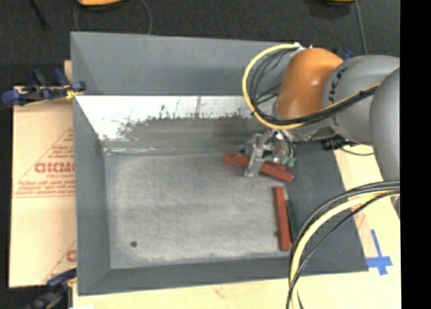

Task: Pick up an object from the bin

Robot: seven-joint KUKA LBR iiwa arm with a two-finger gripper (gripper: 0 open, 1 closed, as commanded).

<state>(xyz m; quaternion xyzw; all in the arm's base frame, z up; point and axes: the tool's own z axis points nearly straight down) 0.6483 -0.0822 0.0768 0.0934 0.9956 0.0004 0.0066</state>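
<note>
My gripper [254, 163] is low over the right rear part of the bin floor. It sits right on top of a flat red-brown bar [277, 172] that lies slanted from upper left to lower right, and it covers the bar's middle. A small green piece [290, 161] shows just beside the bar's right end. A second red-brown stick [282, 217] with a dark green strip along its right side lies lengthwise against the bin's right wall, just in front of the gripper.
The arm with its orange cover and looped cables hangs over the bin's right rear corner. A small dark speck [133, 244] lies on the floor near the front left.
</note>
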